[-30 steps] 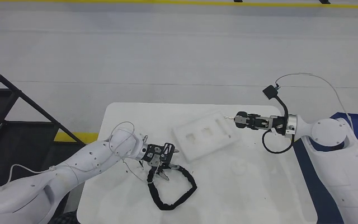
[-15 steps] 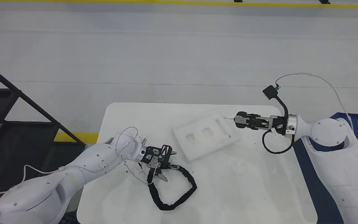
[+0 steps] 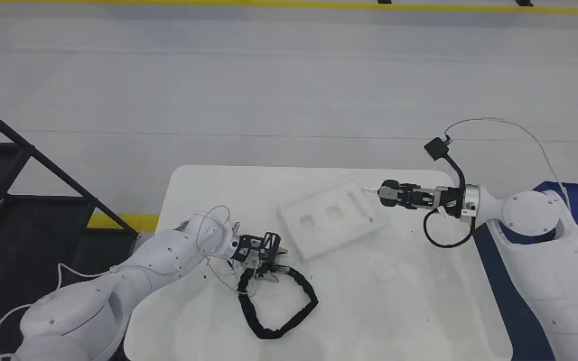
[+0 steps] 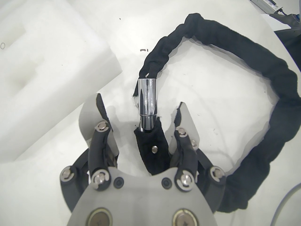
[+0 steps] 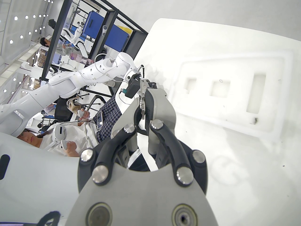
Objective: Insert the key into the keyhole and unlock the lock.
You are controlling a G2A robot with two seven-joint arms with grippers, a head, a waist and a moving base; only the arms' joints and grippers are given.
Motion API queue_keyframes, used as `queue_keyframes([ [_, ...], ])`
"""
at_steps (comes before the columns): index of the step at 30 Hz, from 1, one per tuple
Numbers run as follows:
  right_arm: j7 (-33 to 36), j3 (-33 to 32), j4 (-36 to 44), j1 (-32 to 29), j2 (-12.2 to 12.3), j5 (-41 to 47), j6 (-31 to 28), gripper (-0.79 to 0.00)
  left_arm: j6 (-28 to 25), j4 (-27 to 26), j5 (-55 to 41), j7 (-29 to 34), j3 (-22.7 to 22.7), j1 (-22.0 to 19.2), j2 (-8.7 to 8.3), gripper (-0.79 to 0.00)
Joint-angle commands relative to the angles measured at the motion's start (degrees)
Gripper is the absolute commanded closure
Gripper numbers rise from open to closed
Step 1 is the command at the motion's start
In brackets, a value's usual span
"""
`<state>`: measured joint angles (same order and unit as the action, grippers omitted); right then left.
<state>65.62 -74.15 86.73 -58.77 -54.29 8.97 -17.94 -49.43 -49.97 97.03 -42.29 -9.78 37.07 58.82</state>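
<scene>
**Desk:** Where's the lock?

**Me:** The lock [image 4: 279, 109] lies on the table [image 3: 415, 307] as a loop in a black fabric sleeve, on my left-arm side. Its chrome cylinder [image 4: 147, 95] is just beside a corner of the white foam tray [image 3: 312, 239], not touching it. One sleeve end with a small rivet covers the cylinder's near end.

**Desk:** And your left claw?

**Me:** My left gripper [image 4: 141, 104] is low over that end of the lock with its jaws spread. There's one finger on each side of the cylinder and a gap on both sides. It's holding nothing.

**Desk:** The key?

**Me:** The key [image 5: 142, 106] is pinched in my right gripper [image 5: 144, 95], with the jaws clamped on it. Its split ring shows between the pads, and the blade pokes out past the tips. That arm hangs above the far edge of the foam tray, well apart from the lock, and the key points across the table towards my left side.
</scene>
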Motion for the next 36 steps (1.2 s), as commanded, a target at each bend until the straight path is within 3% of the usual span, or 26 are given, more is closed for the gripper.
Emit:
queue_keyframes([
  [1,0.0,0.0,0.0,0.0,0.0,0.0,0.0,0.000,0.0,0.6,0.5,-0.5,0.0,-0.1,0.32,0.000],
  [9,0.0,0.0,0.0,0.0,0.0,0.0,0.0,0.000,-1.7,1.5,1.2,-5.0,-1.0,-1.1,0.66,0.000],
  [14,0.0,0.0,0.0,0.0,0.0,0.0,0.0,0.000,-2.2,-0.9,2.8,-10.3,-1.9,-1.8,-0.84,0.000],
  [17,0.0,0.0,0.0,0.0,0.0,0.0,0.0,0.000,-2.2,-4.2,0.9,-10.4,-2.1,-1.7,-2.34,0.000],
  [22,0.0,0.0,0.0,0.0,0.0,0.0,0.0,0.000,-5.4,-11.2,-5.1,-7.2,-1.4,-2.8,-6.02,0.000],
  [27,-0.3,0.2,0.4,-0.3,0.0,0.0,0.1,0.000,-8.6,-18.2,-10.4,-4.0,-1.1,-4.6,-10.79,0.000],
  [36,8.5,3.3,4.0,0.5,0.0,4.5,3.0,0.000,-8.1,-27.3,-14.3,-4.5,-4.2,-6.4,-19.83,0.000],
])
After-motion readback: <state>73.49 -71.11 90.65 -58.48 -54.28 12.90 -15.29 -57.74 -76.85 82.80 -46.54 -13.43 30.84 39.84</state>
